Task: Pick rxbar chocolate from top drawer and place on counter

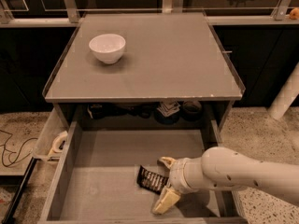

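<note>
The rxbar chocolate (150, 179), a small black wrapper with white lettering, lies flat on the floor of the open top drawer (103, 171), right of its middle. My gripper (164, 183) reaches in from the right on a white arm. It is open, with one cream finger behind the bar and the other in front of it, so the bar's right end sits between them. The counter (159, 59) is the grey tabletop above the drawer.
A white bowl (107, 47) stands on the counter's left rear. Dark rolls and clutter (168, 110) sit in the recess behind the drawer. A narrow side tray with a tape roll (59, 142) juts out at left. Speckled floor lies on both sides.
</note>
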Robot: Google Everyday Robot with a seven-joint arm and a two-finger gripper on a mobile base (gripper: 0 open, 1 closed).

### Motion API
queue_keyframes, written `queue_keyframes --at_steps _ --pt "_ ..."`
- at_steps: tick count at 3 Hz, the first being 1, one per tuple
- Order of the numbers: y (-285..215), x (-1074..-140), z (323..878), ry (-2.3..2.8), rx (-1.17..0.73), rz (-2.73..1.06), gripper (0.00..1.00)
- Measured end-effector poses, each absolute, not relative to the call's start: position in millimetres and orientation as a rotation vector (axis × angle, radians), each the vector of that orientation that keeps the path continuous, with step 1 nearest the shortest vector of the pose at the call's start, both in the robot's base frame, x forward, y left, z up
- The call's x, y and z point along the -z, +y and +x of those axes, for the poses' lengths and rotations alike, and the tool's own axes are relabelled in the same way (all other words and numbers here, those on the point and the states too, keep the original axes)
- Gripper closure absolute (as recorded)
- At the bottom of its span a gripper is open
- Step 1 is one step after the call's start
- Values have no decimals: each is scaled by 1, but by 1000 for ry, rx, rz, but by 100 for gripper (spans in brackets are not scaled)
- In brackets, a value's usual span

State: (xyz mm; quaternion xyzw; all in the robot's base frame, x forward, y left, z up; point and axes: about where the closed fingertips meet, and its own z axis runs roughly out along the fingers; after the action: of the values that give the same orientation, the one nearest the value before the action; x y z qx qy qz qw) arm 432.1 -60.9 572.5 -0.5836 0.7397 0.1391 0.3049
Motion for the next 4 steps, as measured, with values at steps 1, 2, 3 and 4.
queue_keyframes --at_steps 1,2,3,4 --pt "-61 -573 432 1959 -368 -1545 66" --pt "-61 -573 432 1959 -368 -1545 89" --pt "-61 -579 432 1958 -368 -1546 100" --pt "-61 -589 432 1958 -368 -1546 100"
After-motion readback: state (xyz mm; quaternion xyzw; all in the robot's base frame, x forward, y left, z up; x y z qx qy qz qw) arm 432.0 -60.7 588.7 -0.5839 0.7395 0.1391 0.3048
